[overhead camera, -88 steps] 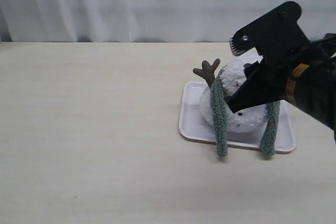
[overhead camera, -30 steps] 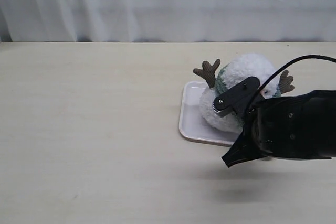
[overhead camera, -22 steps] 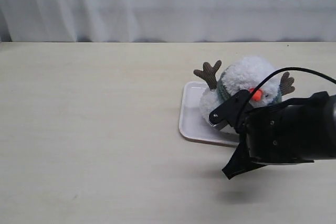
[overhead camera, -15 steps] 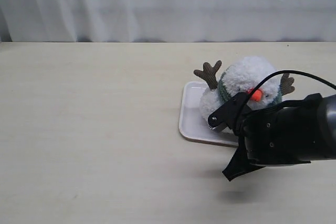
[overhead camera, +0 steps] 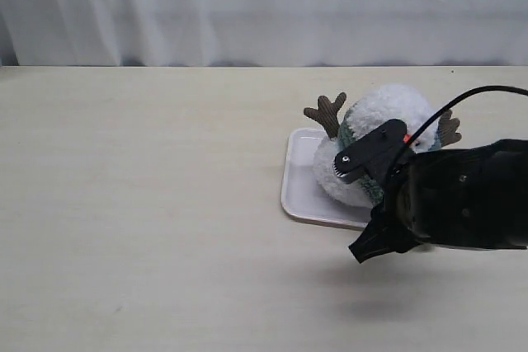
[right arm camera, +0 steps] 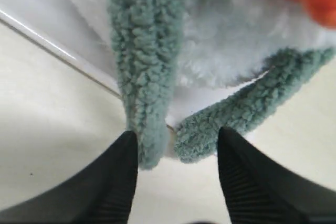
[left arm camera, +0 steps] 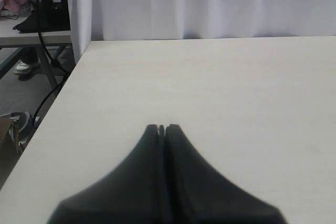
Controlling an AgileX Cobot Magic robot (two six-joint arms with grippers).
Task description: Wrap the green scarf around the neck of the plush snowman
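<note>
The right fingers (right arm camera: 119, 182) are apart, and both ends of the green scarf (right arm camera: 147, 66) lie between their tips, unclamped.

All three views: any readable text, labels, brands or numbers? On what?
None. The snowman, scarf, tray and table are unprinted, and both the left gripper and the right gripper show plain black. The clutter beyond the table's edge in the left wrist view is too small and blurred to show any lettering.
</note>
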